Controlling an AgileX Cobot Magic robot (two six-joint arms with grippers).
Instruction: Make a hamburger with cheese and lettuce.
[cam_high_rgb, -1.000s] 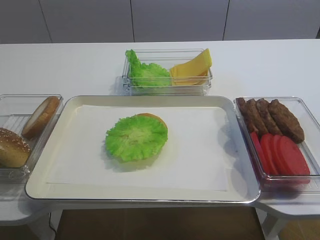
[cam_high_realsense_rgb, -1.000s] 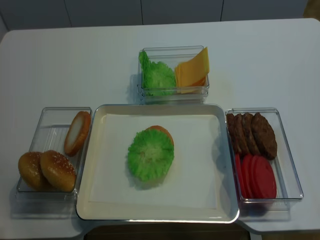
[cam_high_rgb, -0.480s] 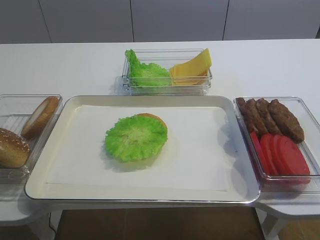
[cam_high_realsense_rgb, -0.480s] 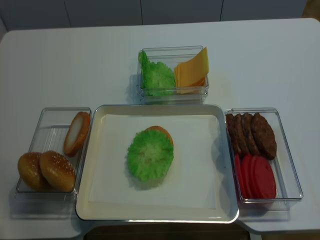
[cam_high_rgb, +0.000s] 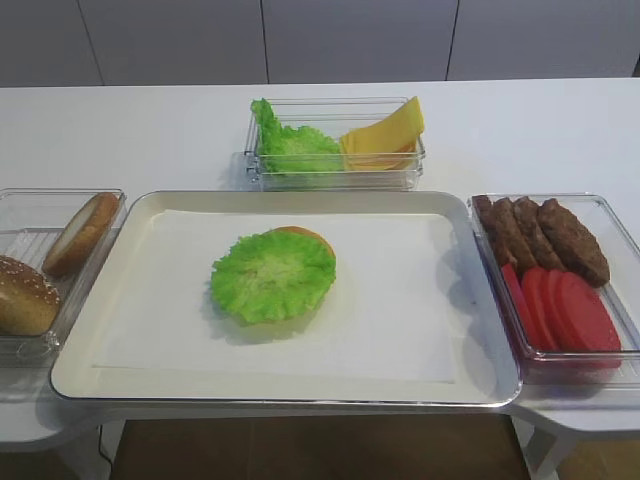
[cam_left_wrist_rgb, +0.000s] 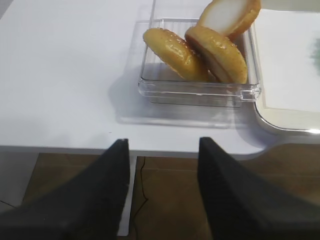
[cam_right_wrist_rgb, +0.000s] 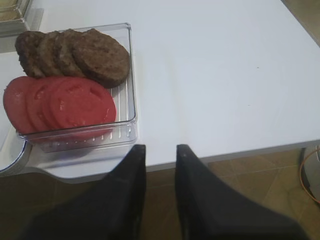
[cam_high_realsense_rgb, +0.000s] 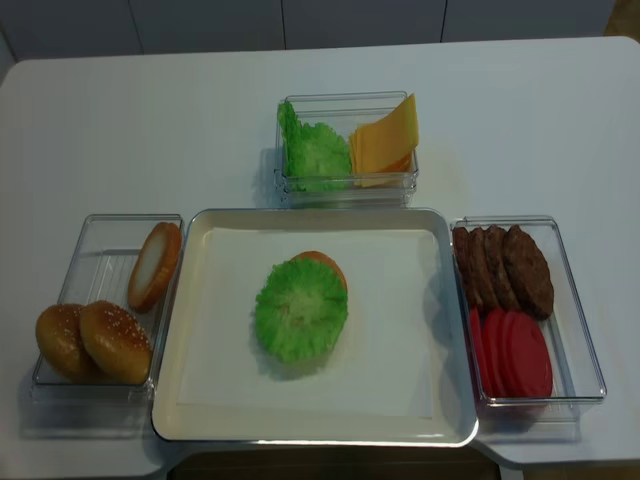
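Where bun (cam_high_rgb: 300, 236) peeks, frilly green lettuce (cam_high_rgb: 272, 275) covering

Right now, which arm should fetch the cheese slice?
Right, probably. The cheese fills its bin's right half, nearer the right pincer; the lettuce already tops the bun. Both pincers hang empty off the table's front edge.

One high view looks from the near side across the desk (cam_high_rgb: 560, 130) at a slant toward the far wall, while the other high view hangs more steeply overhead; both take in the central tray (cam_high_rgb: 300, 385) and the three clear bins around it. The right wrist view sits close behind its end effector (cam_right_wrist_rgb: 159, 151), looking down past the desk's near right edge at the patty and tomato bin (cam_right_wrist_rgb: 127, 75). The left wrist view does likewise behind its end effector (cam_left_wrist_rgb: 162, 145), facing the bun bin (cam_left_wrist_rgb: 200, 90) and a corner of the tray.
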